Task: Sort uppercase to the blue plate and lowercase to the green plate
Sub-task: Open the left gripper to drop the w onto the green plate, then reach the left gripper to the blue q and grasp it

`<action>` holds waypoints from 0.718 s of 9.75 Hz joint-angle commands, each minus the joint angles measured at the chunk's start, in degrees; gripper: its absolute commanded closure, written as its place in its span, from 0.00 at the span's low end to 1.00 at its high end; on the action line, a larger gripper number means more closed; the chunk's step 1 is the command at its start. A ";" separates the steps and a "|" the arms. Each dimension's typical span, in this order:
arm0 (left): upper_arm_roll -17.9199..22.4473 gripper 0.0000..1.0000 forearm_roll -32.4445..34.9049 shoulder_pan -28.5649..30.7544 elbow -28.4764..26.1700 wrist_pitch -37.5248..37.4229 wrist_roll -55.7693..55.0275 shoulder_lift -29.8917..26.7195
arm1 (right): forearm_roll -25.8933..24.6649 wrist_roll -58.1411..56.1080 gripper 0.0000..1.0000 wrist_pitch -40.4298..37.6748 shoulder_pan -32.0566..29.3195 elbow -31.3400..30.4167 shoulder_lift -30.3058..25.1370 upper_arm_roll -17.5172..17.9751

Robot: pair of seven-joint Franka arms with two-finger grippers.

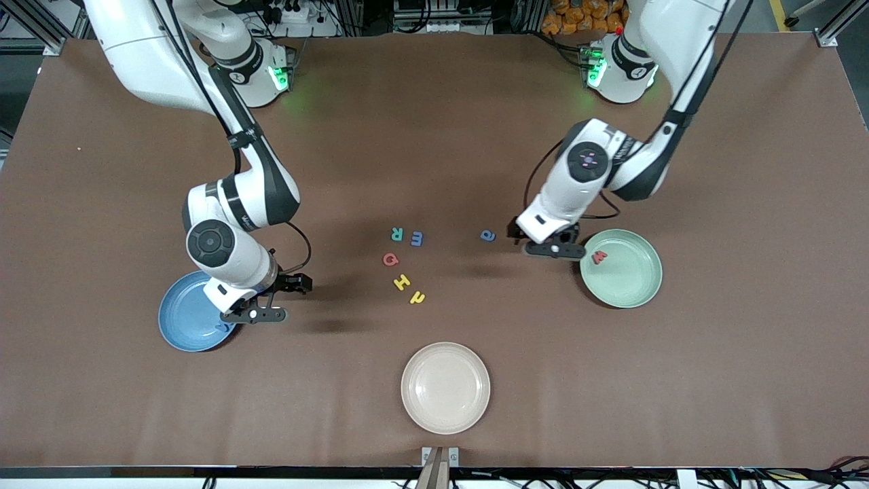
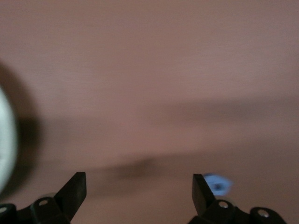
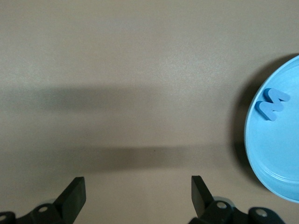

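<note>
Currently the left end effector [image 1: 555,250] hangs spread and empty just beside the round mint-green plate [image 1: 628,286], which holds the small red w [image 1: 599,257]. Likewise released, the right end effector [image 1: 254,315] hovers at the rim of the round sky-blue plate [image 1: 183,319], where the blue W [image 3: 272,104] lies. Six remaining letters sit mid-surface, the little blue a [image 1: 487,236] nearest the green plate.

You get even overhead light on the table [image 1: 434,136], soft arm shadows and green base glow. Your left wrist view is smeared; the right wrist view is sharp.
</note>
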 commanded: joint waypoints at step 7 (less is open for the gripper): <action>0.71 0.00 11.91 -5.57 9.75 -0.04 -15.63 11.94 | -0.32 1.16 0.00 0.32 0.17 -0.17 -0.20 -0.13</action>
